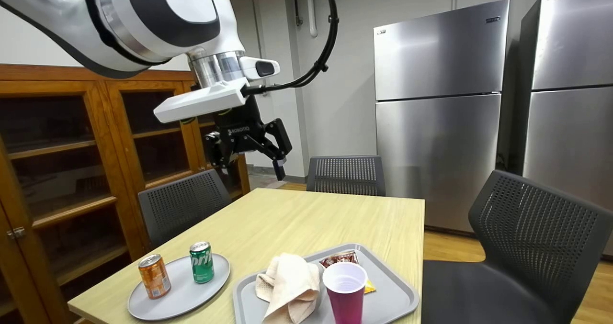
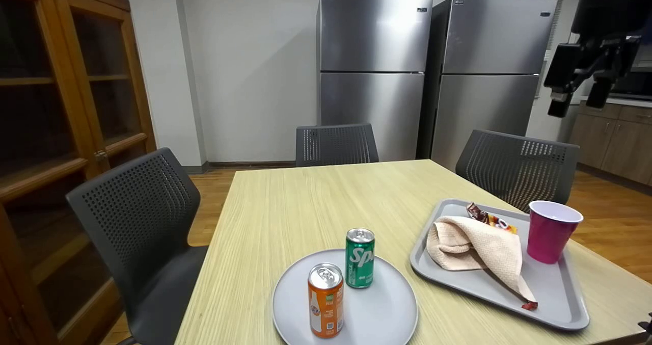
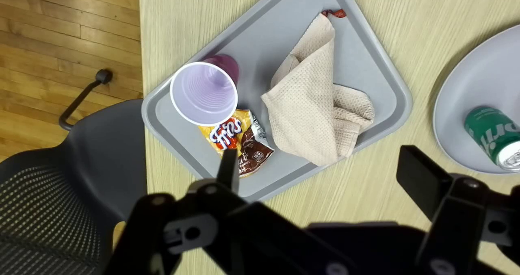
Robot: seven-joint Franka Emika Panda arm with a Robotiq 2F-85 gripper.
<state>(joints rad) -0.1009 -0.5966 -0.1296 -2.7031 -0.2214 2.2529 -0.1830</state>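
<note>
- My gripper (image 3: 321, 171) hangs above the table surface (image 3: 357, 193), its fingers (image 3: 422, 181) spread wide with nothing between them, well apart from everything below
- In the wrist view the gray tray (image 3: 280, 31) lies beneath me, one corner close to the surface's edge where a dark chair (image 3: 105, 153) stands; I judge it stiff and smooth, best gripped at its raised rim
- The beige waffle-weave towel (image 3: 315, 108) lies loosely folded on the tray, reaching one long edge, with a small red scrap (image 3: 335, 13) at its narrow tip; it should be light, soft and floppy, so a raised fold near its middle gives me the surest hold
- The magenta plastic cup (image 3: 206, 92) stands upright by the opposite long edge, toward the chair-side corner; probably thin-walled, light and easily tipped, it wants a gentle hold on its sides below the rim
- The yellow-and-brown Fritos bag (image 3: 243, 139) lies along the short edge running from that corner, near the cup; its film looks slick and crinkly, with anything inside likely brittle, so I would nip its brown end lightly
- On the gray plate (image 3: 479, 76), past the tray's diagonally opposite corner, stand the green Sprite can (image 3: 493, 135) and, in both exterior views, the orange soda can (image 2: 326, 304), smooth and, if full, fairly heavy; round the middle suits either
</note>
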